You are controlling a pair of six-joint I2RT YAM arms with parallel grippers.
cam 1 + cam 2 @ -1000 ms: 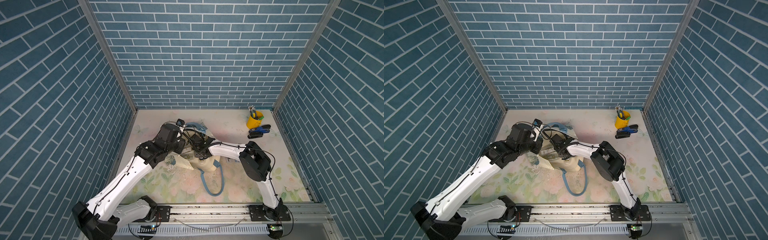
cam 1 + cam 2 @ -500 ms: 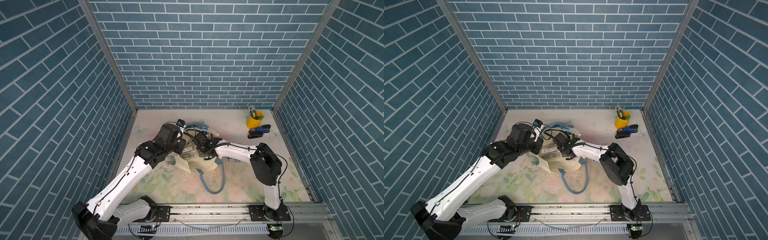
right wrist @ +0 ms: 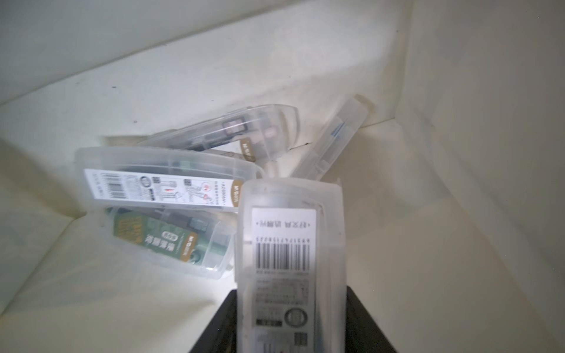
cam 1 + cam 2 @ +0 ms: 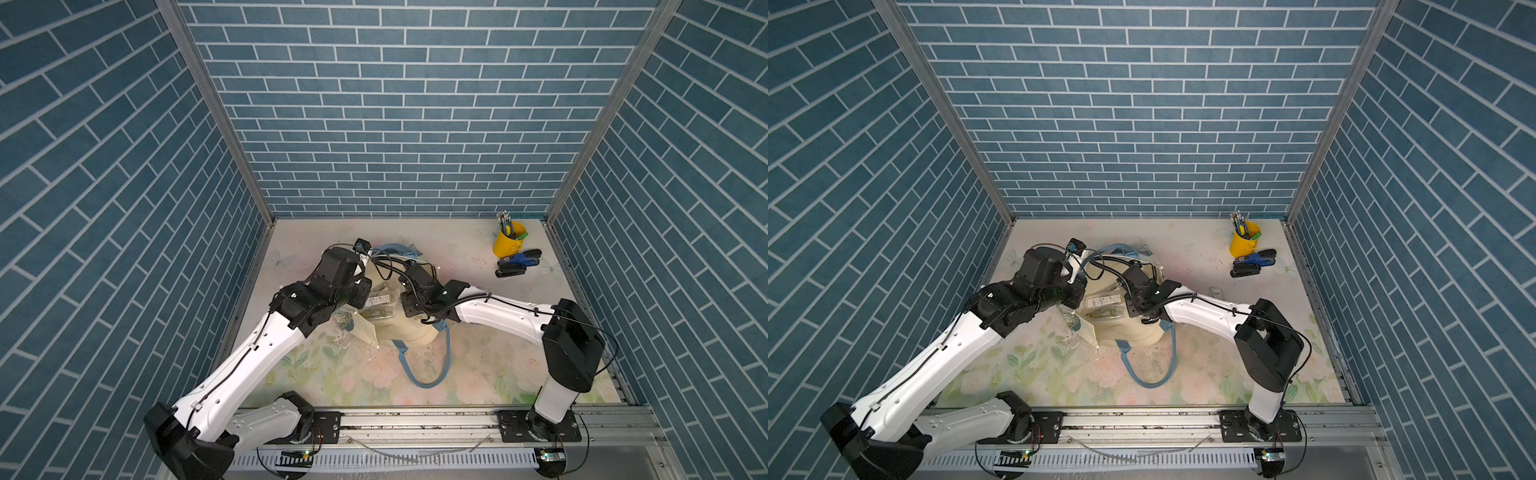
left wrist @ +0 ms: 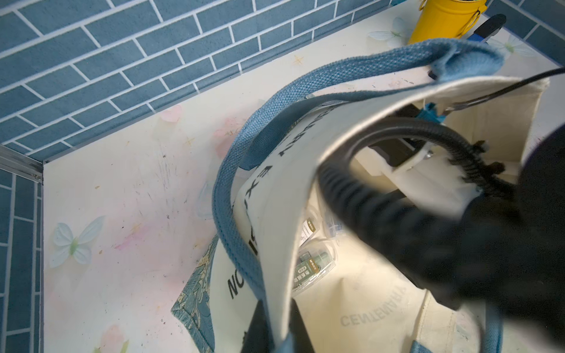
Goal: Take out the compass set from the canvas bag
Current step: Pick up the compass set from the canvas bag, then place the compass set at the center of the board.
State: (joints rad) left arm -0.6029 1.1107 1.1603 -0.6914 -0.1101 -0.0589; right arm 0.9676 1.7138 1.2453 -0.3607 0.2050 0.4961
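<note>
The cream canvas bag (image 4: 409,334) (image 4: 1129,332) lies on the table with its mouth held up and open. My left gripper (image 5: 276,324) is shut on the bag's rim, beside the blue strap (image 5: 232,195). My right gripper (image 3: 292,305) reaches into the bag, shut on a clear plastic compass set case (image 3: 284,244) with a barcode label. Four more clear cases (image 3: 171,183) (image 3: 171,241) (image 3: 244,131) lie at the bag's bottom. In both top views the right wrist (image 4: 424,293) (image 4: 1142,297) sits at the bag's mouth, with cases (image 4: 376,305) visible inside.
A yellow pencil cup (image 4: 509,241) stands at the back right, with a blue stapler (image 4: 519,259) and a black stapler (image 4: 510,271) beside it. The bag's other blue strap (image 4: 428,365) loops over the table towards the front. Brick walls close three sides.
The right arm's elbow has swung out to the right and the right wrist has drawn slightly rightward at the bag's mouth. The left arm has held still on the rim.
</note>
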